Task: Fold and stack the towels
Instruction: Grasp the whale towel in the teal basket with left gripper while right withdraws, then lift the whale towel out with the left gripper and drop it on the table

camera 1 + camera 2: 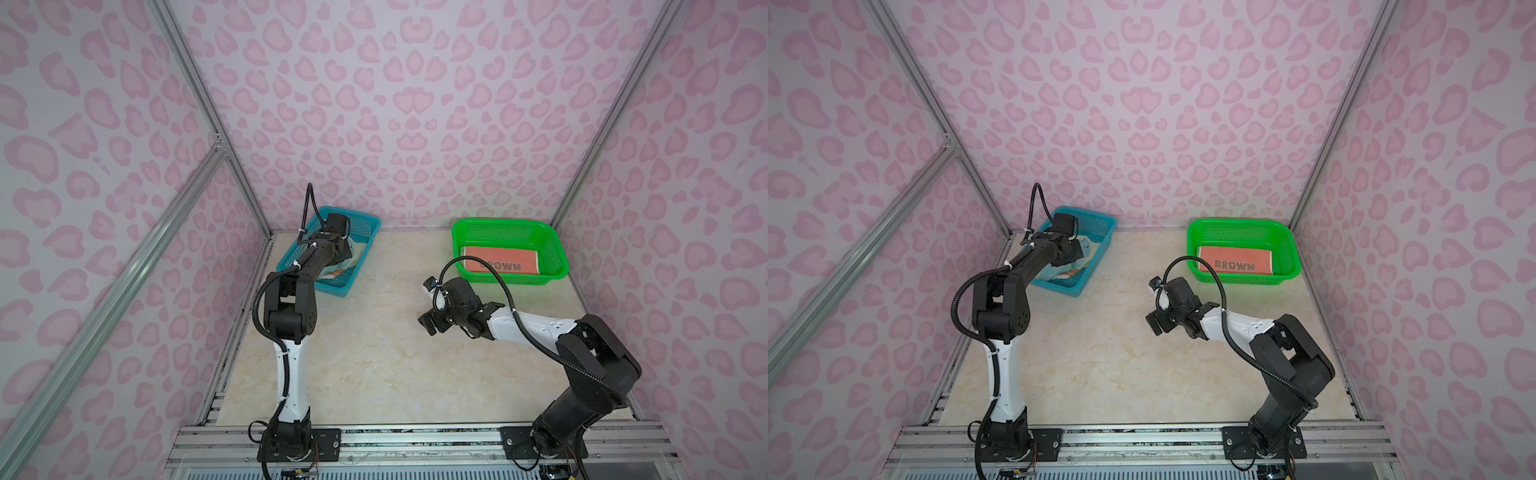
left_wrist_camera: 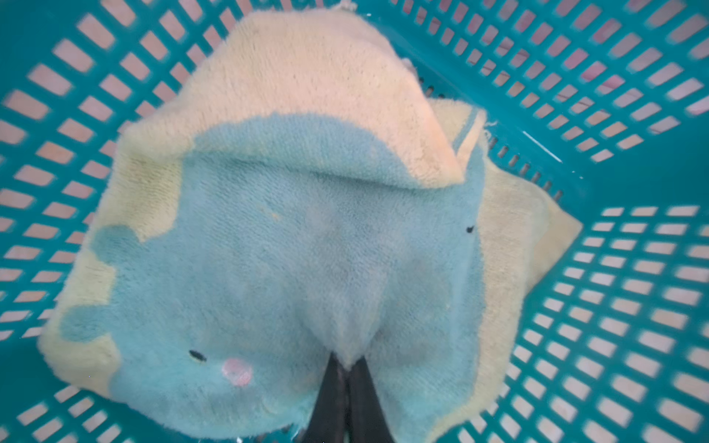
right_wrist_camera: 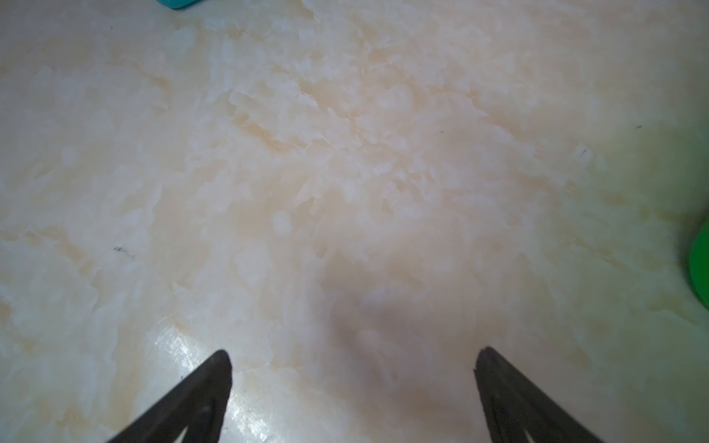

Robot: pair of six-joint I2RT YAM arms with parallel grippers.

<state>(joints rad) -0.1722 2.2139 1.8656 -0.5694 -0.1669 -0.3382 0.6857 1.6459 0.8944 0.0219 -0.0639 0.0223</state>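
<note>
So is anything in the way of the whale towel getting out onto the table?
The left gripper pinches the whale towel inside the blue basket. Only the basket's wall must be lifted over. Nothing lies on the table beside it, and the open right gripper hangs farther off.

- Left arm (image 1: 291, 316): extended forward, wrist pitched downward.
- Left gripper (image 2: 347, 370): jaws pressed together, pinching a fold of the whale towel (image 2: 307, 249).
- Right arm (image 1: 528, 328): forearm low, reaching toward centre.
- Right gripper (image 3: 353, 356): jaws spread wide, empty.
</note>
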